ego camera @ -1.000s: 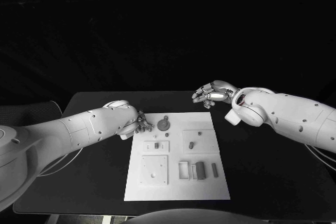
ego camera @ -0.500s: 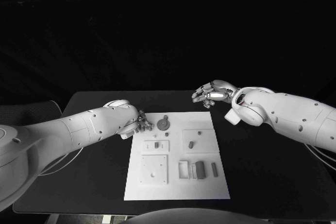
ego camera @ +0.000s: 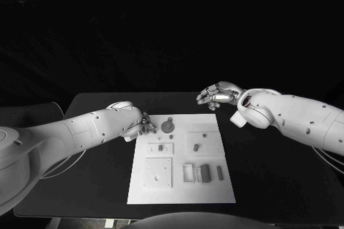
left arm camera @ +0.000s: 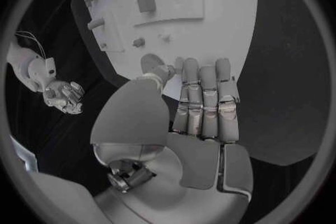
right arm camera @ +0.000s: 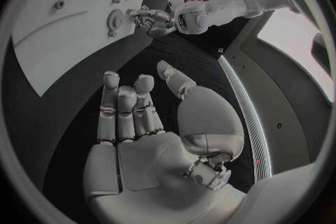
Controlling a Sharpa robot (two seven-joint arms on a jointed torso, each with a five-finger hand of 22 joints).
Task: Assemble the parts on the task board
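The white task board (ego camera: 179, 189) lies in the middle of the black table. Grey parts lie on it: a round part (ego camera: 167, 125) near the far left corner, small pieces (ego camera: 196, 148) in the middle, and dark bars (ego camera: 205, 173) nearer me. My left hand (ego camera: 145, 125) hovers at the board's far left edge, just beside the round part (left arm camera: 150, 61), fingers (left arm camera: 203, 106) bent and side by side, holding nothing. My right hand (ego camera: 215, 96) hangs over the bare table beyond the board's far right corner, palm (right arm camera: 133, 117) open with nothing in it.
Raised square plates (ego camera: 158, 173) sit on the board's left side, and a small frame (ego camera: 188, 173) stands next to the bars. Black table (ego camera: 272, 164) stretches wide to the right of the board and in a narrower strip on the left.
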